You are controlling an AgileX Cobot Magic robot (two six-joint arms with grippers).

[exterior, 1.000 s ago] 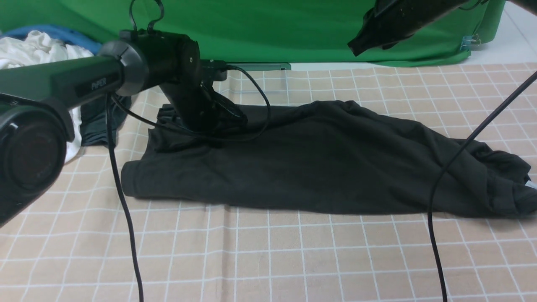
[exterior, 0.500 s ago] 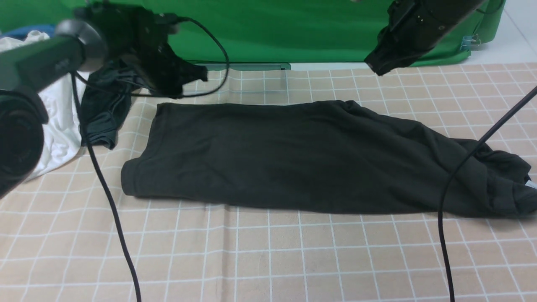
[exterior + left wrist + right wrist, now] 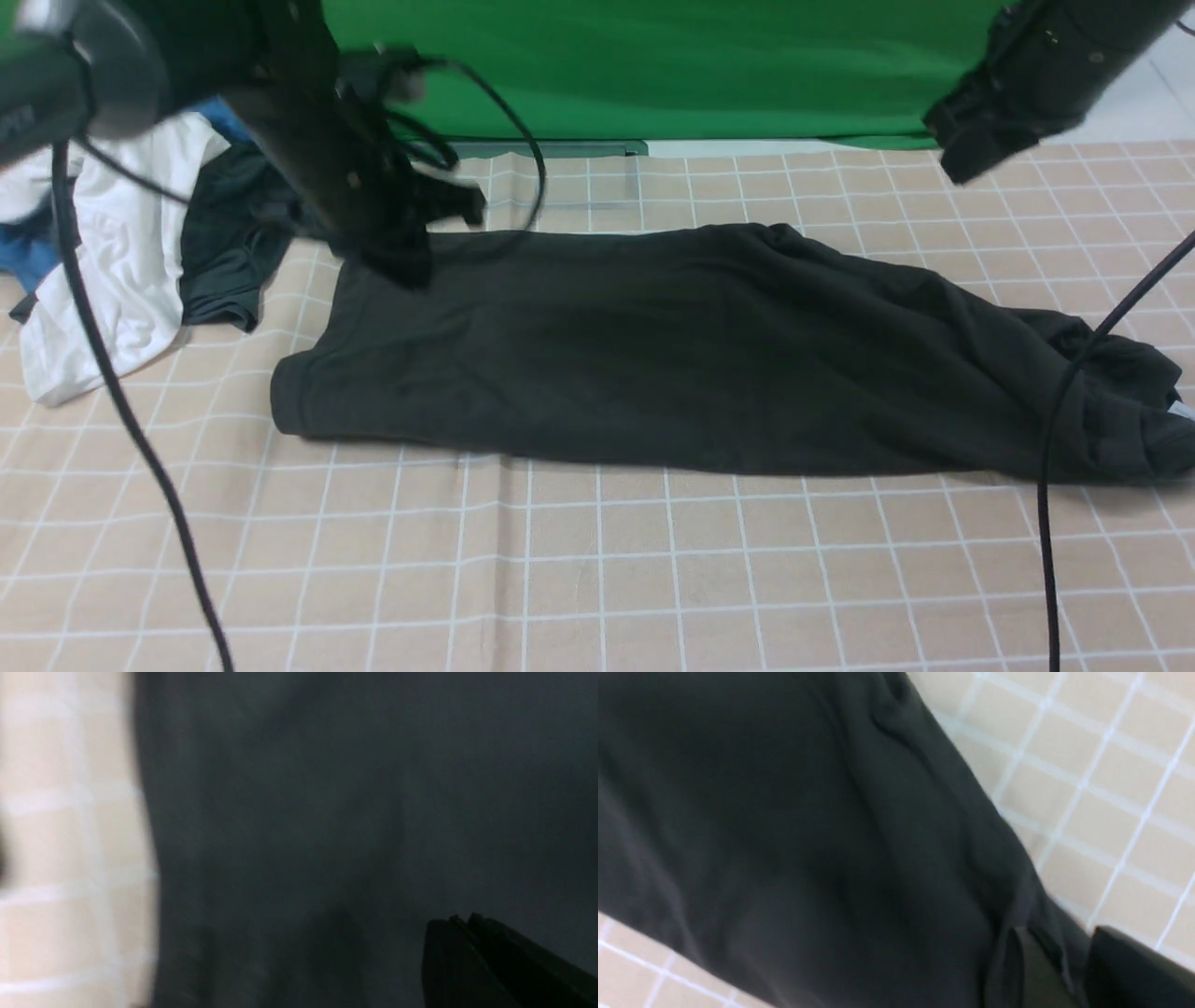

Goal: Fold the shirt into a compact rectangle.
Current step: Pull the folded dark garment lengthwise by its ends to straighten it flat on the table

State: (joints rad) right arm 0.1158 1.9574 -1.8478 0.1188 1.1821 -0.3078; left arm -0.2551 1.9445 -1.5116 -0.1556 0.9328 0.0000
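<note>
Shirt, one, lies flat on the desk, beneath and between two end effectors. Left end effector hangs over its far corner, jaws closed and empty; a second ago it pressed lower on the cloth. Right end effector, now slightly parted and empty, has swung outward above the far edge.

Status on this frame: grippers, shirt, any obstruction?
Left gripper shut, over shirt's far left corner. Right gripper open, raised, holding nothing. Garment a long band, right end bunched. Clothes pile off its left end.
</note>
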